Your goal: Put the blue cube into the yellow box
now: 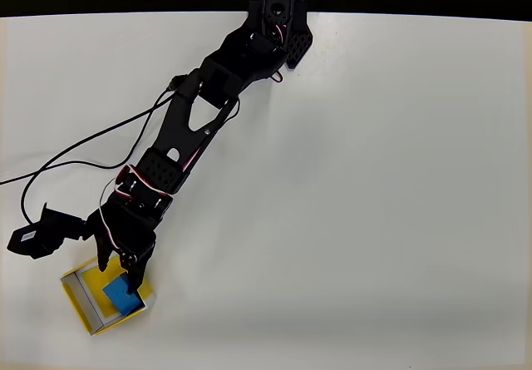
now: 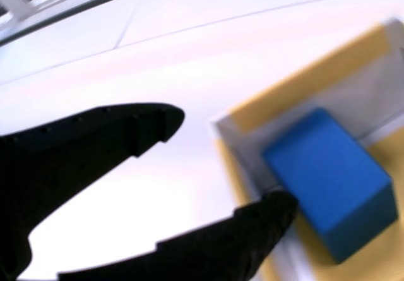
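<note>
Gripper: we see the black gripper (image 2: pixel 224 167) spread wide with nothing between its jaws; in the wrist view one finger tip sits just at the near rim of the yellow box and the other hangs over bare table beside the box.
Cube: the blue cube (image 2: pixel 328 183) lies inside the yellow box (image 2: pixel 303 82), resting against the wall nearest the gripper; we judge it has been let go there, since no finger touches it.
Cube from above: in the overhead view the blue cube (image 1: pixel 121 295) fills the corner of the yellow box (image 1: pixel 79 297) closest to the gripper (image 1: pixel 118 260), and it looks a little tilted rather than flat on the floor, though we cannot be sure.
Why this pose: we take the wide jaws just beside the box as the release stance, so the placing looks done and only a lift away from the box remains.
Table: the white table (image 1: pixel 374 179) stretches away from the box.
Hard to make out: the wrist view is blurred, so the box's rim edges smear; the box's far corner is cut off at the picture edge there, and from above the gripper overhangs the box's near edge, hiding part of it.
</note>
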Motion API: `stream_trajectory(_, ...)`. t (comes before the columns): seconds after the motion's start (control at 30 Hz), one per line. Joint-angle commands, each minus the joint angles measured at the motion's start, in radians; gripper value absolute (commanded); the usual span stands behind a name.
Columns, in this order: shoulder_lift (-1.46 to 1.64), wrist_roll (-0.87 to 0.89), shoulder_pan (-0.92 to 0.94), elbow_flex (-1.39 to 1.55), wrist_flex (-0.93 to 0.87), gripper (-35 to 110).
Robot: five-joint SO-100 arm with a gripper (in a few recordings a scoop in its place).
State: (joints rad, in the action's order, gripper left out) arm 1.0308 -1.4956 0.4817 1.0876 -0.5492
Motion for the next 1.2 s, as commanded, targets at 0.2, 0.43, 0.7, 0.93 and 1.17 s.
stream_trajectory(0.2, 0.554, -0.084, -0.061, 0.405, 0.166, 29)
stream_trajectory(0.43, 0.779, -0.095, -0.146, 0.715, 0.397, 30)
stream_trajectory(0.7, 1.048, -0.109, -0.273, 1.074, 0.623, 31)
stream_trajectory(0.93, 1.289, -0.123, -0.388, 1.333, 0.658, 31)
stream_trajectory(1.17, 1.555, -0.135, -0.453, 1.571, 0.575, 32)
